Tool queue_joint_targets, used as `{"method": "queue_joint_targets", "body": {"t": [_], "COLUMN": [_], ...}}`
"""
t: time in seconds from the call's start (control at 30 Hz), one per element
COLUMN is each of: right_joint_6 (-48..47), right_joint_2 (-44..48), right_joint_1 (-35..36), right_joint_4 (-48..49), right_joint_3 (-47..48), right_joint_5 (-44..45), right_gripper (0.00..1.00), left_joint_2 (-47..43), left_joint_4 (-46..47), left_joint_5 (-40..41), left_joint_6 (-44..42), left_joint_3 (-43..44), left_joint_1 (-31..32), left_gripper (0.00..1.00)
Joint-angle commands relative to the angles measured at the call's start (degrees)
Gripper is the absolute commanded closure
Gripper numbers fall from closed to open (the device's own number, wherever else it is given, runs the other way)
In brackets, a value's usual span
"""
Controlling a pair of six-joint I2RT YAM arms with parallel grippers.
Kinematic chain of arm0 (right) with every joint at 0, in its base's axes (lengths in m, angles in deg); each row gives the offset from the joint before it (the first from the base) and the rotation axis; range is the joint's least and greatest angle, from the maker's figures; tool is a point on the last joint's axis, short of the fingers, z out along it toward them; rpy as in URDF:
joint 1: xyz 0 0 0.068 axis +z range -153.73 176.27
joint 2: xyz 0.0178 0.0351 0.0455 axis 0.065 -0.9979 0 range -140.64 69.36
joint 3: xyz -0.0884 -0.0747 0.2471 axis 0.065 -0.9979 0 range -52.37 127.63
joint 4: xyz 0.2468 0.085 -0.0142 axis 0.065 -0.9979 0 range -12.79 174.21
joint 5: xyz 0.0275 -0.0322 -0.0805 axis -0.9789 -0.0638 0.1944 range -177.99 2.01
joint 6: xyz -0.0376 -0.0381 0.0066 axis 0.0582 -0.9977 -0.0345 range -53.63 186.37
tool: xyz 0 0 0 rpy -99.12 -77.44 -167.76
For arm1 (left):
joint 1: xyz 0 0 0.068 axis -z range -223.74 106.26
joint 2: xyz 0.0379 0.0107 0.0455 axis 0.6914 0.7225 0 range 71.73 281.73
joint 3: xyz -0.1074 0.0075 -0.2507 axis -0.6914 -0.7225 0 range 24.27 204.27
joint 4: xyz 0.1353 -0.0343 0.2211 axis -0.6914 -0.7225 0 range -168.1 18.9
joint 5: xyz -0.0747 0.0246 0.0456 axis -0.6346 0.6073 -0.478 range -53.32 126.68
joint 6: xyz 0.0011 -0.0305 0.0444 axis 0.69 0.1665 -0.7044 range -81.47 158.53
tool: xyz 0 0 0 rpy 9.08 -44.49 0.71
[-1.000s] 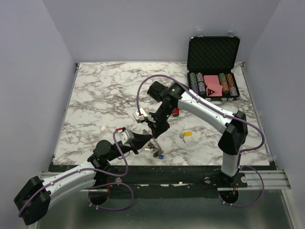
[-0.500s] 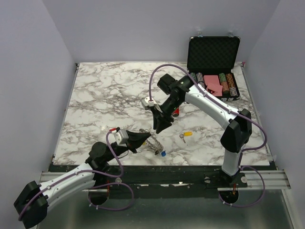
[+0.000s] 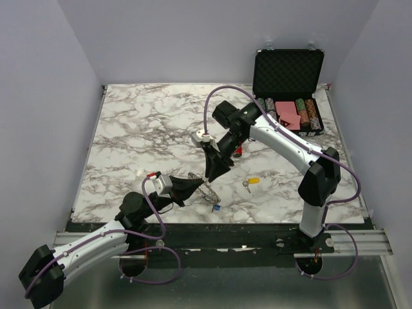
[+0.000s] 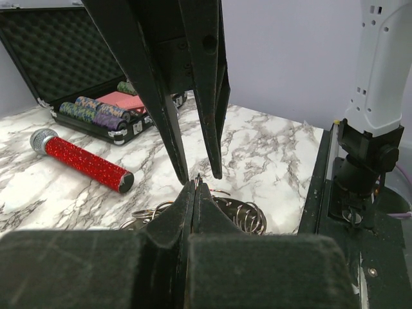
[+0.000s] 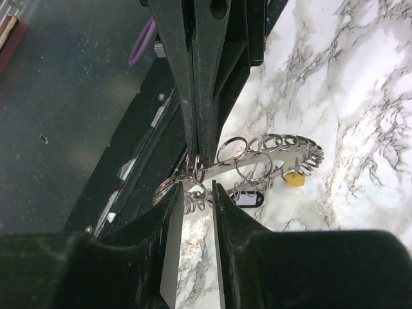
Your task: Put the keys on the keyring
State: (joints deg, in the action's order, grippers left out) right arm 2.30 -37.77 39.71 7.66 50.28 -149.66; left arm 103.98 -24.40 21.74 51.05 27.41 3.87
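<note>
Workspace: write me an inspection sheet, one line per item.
Surface: marble table, flat.
Job's things: keyring pinched at its rim; yellow-headed key loose on the table; blue-headed key beside the ring, attachment unclear.
Clutter: red glitter cylinder; open poker-chip case at the far right.
Grippers: left gripper shut on keyring; right gripper open, tips straddling the ring.
Cables: purple cables loop above both arms, off the ring.
Surroundings: plain walls; nothing else seen.

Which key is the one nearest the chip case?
The yellow-headed key, lying right of the keyring; the blue-headed key sits farther from the case.
</note>
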Motion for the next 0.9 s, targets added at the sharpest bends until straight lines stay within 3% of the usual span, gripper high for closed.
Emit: {"method": "queue_joint_targets", "body": {"t": [0.0, 0.57, 0.87], "right_joint_6": [-0.3, 2.5, 3.6], "right_joint_2": [0.4, 0.3, 0.1], "right_joint_1": [0.3, 1.3, 1.6], "right_joint_4": [-3.4, -1.1, -0.5], "right_joint_3": [-0.4, -1.1, -0.7], "right_joint_5": [-3.4, -2.8, -2.8], "right_gripper": [0.69, 0.75, 0.93], "left_joint_2": [-0.8, -1.0, -0.6], "left_joint_4": [4.5, 4.6, 4.5], "left_joint_5": [1.2, 1.9, 1.8], "left_joint_6": [0.8, 0.9, 0.9], "left_joint_3": [-7.4, -7.5, -7.3], "left_joint_1": [-0.2, -0.2, -0.2], "left_gripper": [1.00, 1.00, 1.00]}}
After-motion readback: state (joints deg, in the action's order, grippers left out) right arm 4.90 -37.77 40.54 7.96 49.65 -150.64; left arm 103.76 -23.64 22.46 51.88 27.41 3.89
